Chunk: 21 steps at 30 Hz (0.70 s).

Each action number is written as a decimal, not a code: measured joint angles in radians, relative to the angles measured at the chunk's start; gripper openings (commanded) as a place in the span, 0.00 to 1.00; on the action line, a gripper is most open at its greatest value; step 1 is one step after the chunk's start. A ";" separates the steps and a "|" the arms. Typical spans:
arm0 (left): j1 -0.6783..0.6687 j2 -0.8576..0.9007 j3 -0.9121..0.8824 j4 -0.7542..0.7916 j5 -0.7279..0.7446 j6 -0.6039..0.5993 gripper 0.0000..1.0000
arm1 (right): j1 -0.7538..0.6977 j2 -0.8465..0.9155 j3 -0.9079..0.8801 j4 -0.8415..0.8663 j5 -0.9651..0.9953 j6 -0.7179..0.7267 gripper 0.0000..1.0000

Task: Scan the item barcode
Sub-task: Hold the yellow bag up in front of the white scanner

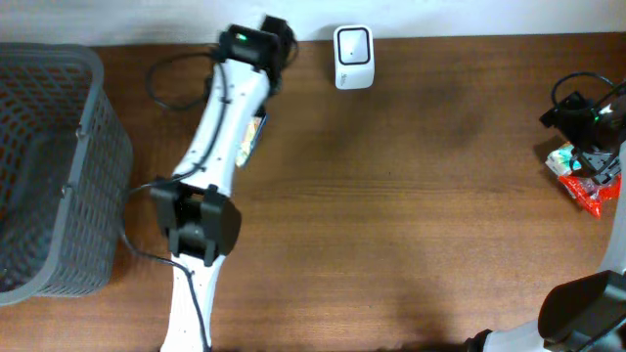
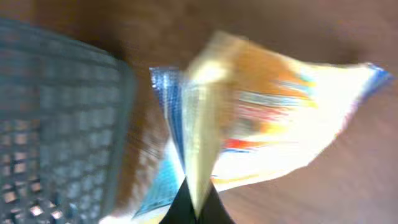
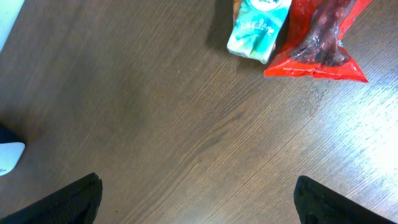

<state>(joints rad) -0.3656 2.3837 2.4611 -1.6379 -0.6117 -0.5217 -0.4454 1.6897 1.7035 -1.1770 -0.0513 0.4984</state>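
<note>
Though blur hides its print, the left end effector (image 2: 198, 200) pinches a packet (image 2: 280, 118); the right end effector (image 3: 196, 199) gapes.

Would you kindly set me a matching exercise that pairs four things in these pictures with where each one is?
Things:
1 basket
2 scanner
3 red packet
4 orange and blue packet

Places:
A gripped in the shut left pincer
B at the right end of the table
C at the table's top edge in the overhead view
D at the table's left end

Pairs: 1-D; 2-C; 3-B; 4-A
</note>
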 measured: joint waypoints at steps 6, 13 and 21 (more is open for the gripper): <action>-0.167 0.069 -0.079 0.021 0.139 0.000 0.00 | 0.000 0.000 0.000 -0.001 0.000 -0.001 0.99; -0.254 0.071 -0.021 0.025 0.205 0.001 0.00 | 0.000 0.000 0.000 0.000 0.000 0.000 0.99; -0.113 0.060 0.222 -0.049 0.215 0.024 0.00 | 0.000 0.000 0.000 0.000 0.000 -0.001 0.99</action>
<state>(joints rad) -0.4782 2.4432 2.6835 -1.6871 -0.3965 -0.4973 -0.4454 1.6897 1.7035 -1.1774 -0.0513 0.4973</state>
